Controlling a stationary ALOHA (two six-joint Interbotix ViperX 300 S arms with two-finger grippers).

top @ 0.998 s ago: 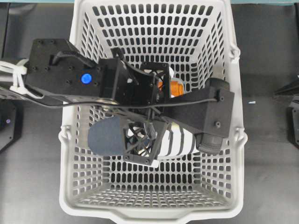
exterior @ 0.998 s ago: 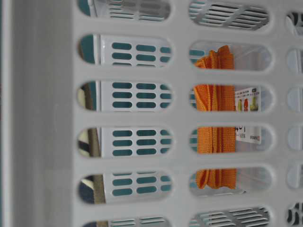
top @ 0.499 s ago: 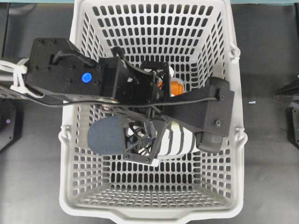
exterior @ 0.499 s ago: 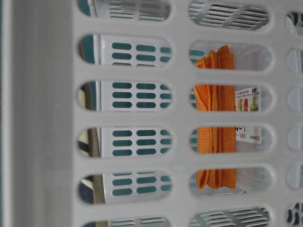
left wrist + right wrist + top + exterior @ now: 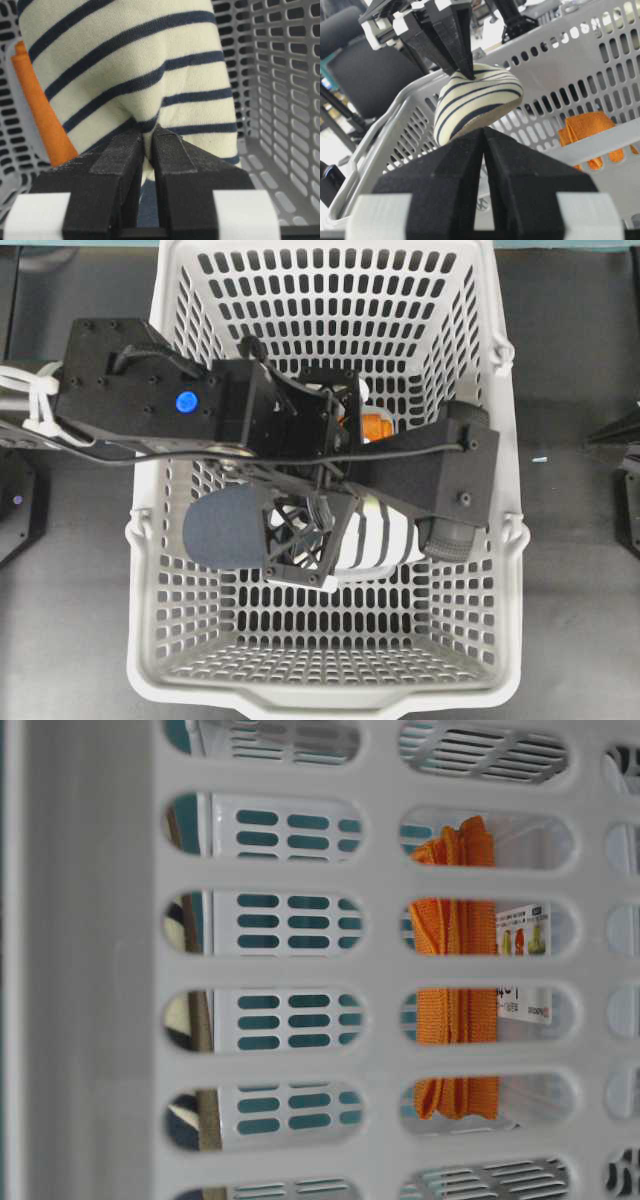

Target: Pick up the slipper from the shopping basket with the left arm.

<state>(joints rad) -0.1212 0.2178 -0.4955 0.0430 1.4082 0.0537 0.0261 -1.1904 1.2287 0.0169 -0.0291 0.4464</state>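
Slipper point(image 5: 477, 100) pinched and hanging above the basket point(image 5: 330, 695) floor.
Left gripper point(image 5: 146, 145) has its jaws nearly closed on a fold of the striped upper; the orange cloth point(image 5: 42, 112) sits at its nine o'clock. Lifting looks underway; next, I'd say, raise it straight clear of the rim. Right gripper point(image 5: 484, 150) is closed, holding nothing.

Colours logged from my remote station

I see: slipper point(image 5: 125, 65), cream with navy stripes, navy sole; shopping basket point(image 5: 330, 695), light grey, slotted; cloth point(image 5: 455, 1010), orange; left arm point(image 5: 130, 395), black, blue dot.
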